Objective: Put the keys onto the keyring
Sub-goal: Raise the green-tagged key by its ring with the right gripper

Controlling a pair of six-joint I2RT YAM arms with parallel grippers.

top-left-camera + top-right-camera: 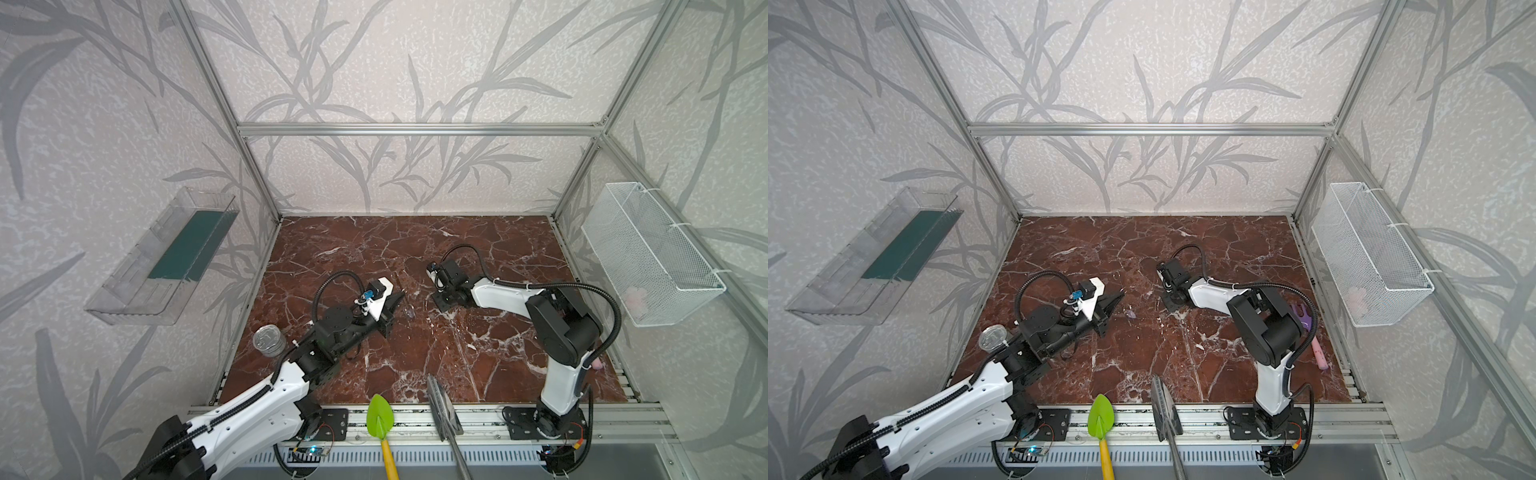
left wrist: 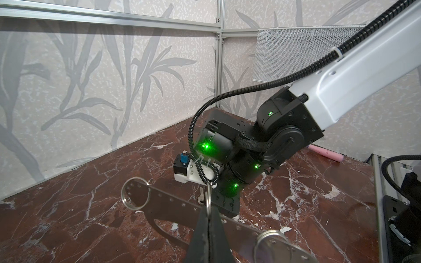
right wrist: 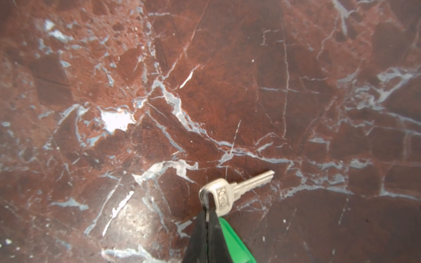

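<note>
The silver key point(image 3: 230, 193) lies near the middle of the marble table point(image 1: 478, 249), and in the right wrist view my right gripper point(image 3: 206, 216) has its black fingers pressed together on the small wire loop through the key's head. A bright green plastic piece point(image 3: 235, 243) sits just behind the fingers, cut off by the frame edge, so I cannot tell what it belongs to. The keyring point(image 2: 173, 202), a flat grey tag with small holes along its edge, shows only in the left wrist view; my left gripper point(image 2: 208, 216) is pinched closed on a thin metal ring at the tag's edge. The tag's far end is cut off, and only the tip of the key peeks out behind it. In both top views the two grippers nearly meet at table centre, the left one point(image 1: 400, 296) from 8 o'clock and the right one point(image 1: 439, 300) from 4 o'clock, but key and tag are too small to make out there. A small lilac glint point(image 1: 1130, 313) lies just toward 6 o'clock from the left gripper. A top view shows a purple clawed object point(image 1: 1304, 318) and a pink stick point(image 1: 1320, 353) at the 4 o'clock edge, partly hidden by the right arm. A tin can point(image 1: 268, 340) stands at 8 o'clock. From centre toward 12 o'clock the marble lies open.
</note>
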